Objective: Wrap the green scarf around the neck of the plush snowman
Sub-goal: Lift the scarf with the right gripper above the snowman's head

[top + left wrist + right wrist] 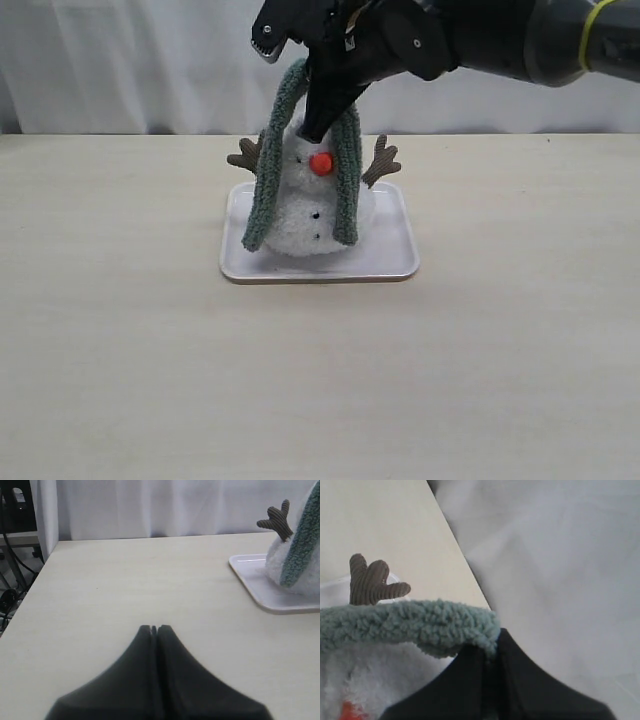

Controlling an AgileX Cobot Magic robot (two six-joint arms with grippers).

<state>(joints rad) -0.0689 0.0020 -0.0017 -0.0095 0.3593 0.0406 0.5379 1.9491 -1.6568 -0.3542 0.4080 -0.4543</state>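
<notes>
Pale tabletop; fuzzy green scarf arches over fluffy snowman.

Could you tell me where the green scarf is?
Exterior view, centre: the green scarf drapes over the plush snowman, its top against the right hand.

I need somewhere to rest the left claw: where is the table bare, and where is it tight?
Bare table lies left of the tray, right of it, and across the strip between the tray and the near edge. Crowded: the tray, filled by the plush snowman, with the right claw gripping the green scarf over its head.
</notes>
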